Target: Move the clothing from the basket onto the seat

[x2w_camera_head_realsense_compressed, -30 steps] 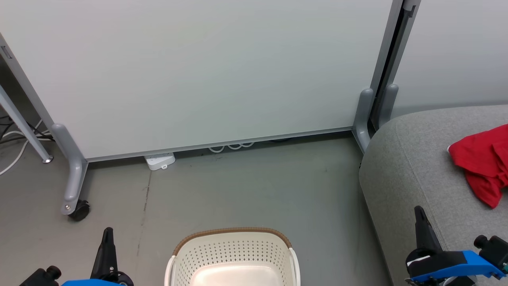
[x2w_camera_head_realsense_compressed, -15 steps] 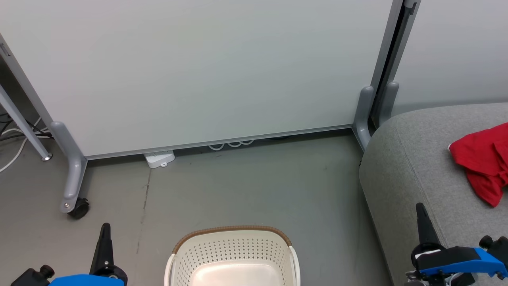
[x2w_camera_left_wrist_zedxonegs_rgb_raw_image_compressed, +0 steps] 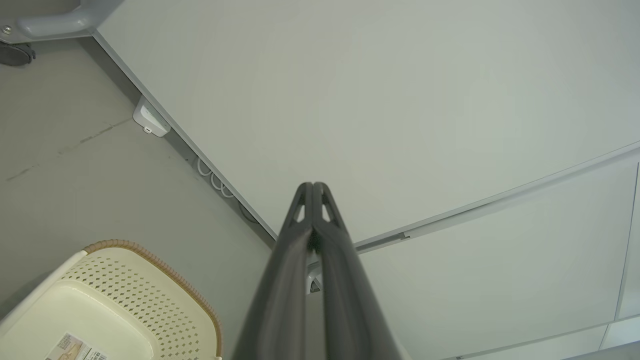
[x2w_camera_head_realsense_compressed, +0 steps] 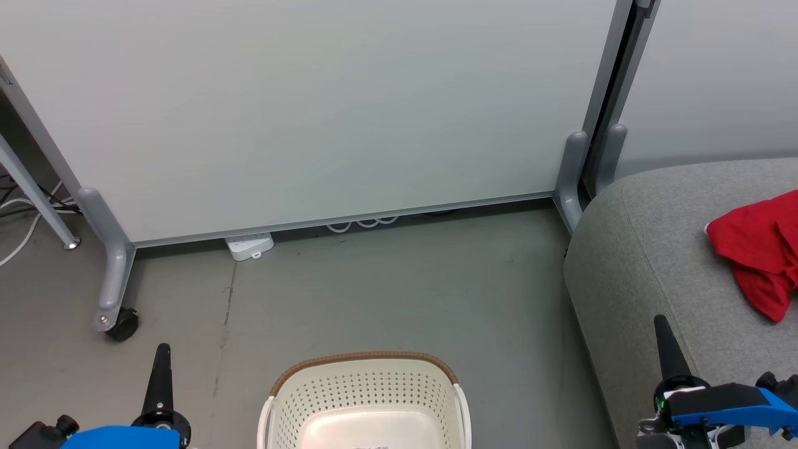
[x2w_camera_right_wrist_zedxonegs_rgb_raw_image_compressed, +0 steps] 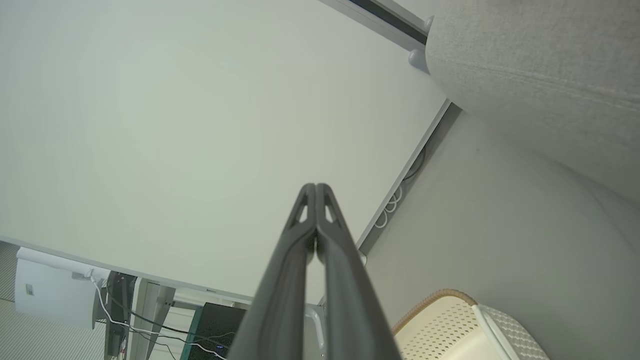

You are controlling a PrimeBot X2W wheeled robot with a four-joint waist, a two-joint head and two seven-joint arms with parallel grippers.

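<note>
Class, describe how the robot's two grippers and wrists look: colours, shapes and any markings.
The left gripper and right gripper each have two long, dark, tapering fingers with small triangular cut-outs near the tips. Behind each sits a bright blue housing with black knobs. The right wrist also carries a white patch and a tiny green light.

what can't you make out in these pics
- Clothing: head view, the right edge cuts it; one garment or two, and any lettering, unclear.
- Basket: head view, the bottom edge cuts off its near half; what lies there is hidden.
- Label on the basket floor: left wrist view, too small to read.
</note>
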